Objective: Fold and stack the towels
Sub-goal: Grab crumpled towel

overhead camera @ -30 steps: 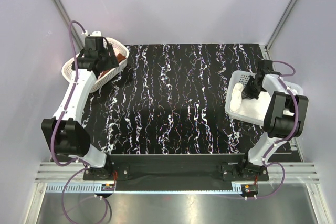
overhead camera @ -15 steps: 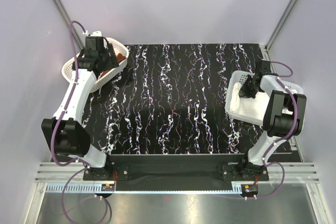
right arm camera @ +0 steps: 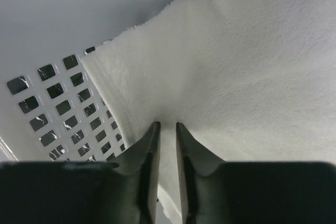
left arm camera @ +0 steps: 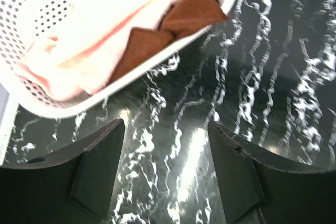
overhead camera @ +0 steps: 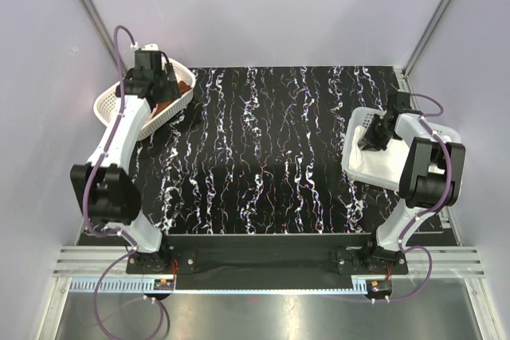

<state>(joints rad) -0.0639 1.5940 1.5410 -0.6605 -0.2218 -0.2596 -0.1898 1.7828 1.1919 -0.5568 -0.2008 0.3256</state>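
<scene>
Since a second ago the left arm has shifted, carrying the left end effector (left arm camera: 165, 129) slightly toward 12 o'clock, and the raised flap of the cream-white cloth towel (right arm camera: 252, 66) has dropped. That towel lies in the rectangular white plastic lattice basket (right arm camera: 58, 98) at 3 o'clock on the black white-veined desk (left arm camera: 273, 77). The right end effector (right arm camera: 167, 125) has its tips against it, fingers a narrow slit apart (whether cloth is pinched I cannot tell). The left fingers stand wide apart, empty, above the desk. At 10 o'clock, the oval white plastic lattice basket (left arm camera: 52, 14) holds the pale pink cloth towel (left arm camera: 89, 51), with the rust-brown cloth towel (left arm camera: 142, 43) touching it.
</scene>
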